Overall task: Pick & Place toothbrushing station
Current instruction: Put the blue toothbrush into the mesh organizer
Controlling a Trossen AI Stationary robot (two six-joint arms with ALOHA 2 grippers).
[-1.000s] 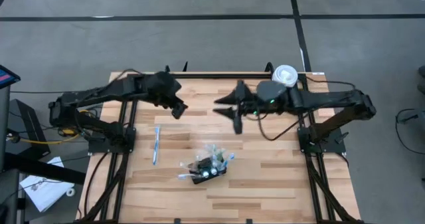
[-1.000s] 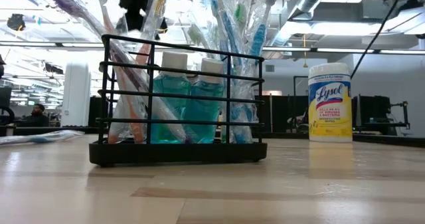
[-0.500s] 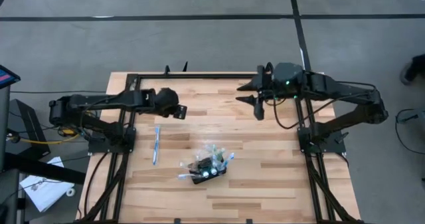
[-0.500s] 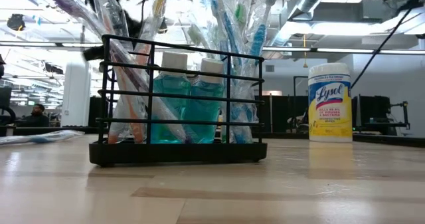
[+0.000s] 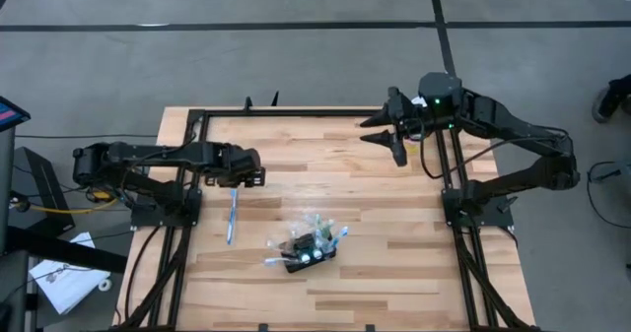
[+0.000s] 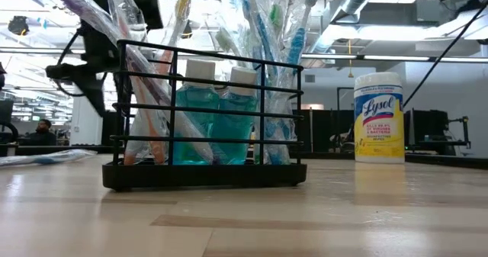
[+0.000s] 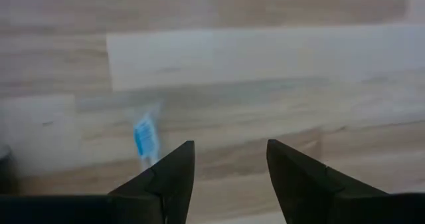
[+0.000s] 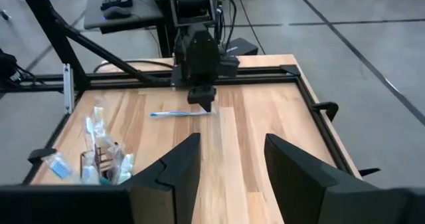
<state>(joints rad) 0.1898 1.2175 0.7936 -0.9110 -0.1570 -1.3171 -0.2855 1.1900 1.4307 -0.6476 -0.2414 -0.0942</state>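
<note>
The toothbrushing station (image 5: 305, 250), a black wire-frame caddy packed with wrapped toothbrushes and two teal mouthwash bottles, stands on the wooden table (image 5: 394, 263) just below the middle of the high view, and fills the left half of the low view. Neither gripper touches it. The left gripper (image 5: 254, 171) sits low at the left centre of the high view, its fingers apart and empty, just above one end of a loose blue toothbrush (image 5: 232, 214) that lies on the boards well apart from the caddy. The right gripper (image 5: 394, 135) hangs near the upper right of the table, fingers likewise apart and holding nothing. A Lysol wipes canister (image 6: 379, 117) stands at the right of the low view. By the look of it, the caddy will be stiff in its frame but awkward as a load: the full bottles make it bottom-heavy, while the tall cellophane-wrapped brushes are light, slippery and loose enough to spill if it tips. The wrappers themselves offer no hold. The safest purchase is probably the top wire rail (image 6: 206, 49) or an end wall of the frame, taken squarely and lifted level, since thin round wire may slide between the fingers.
</note>
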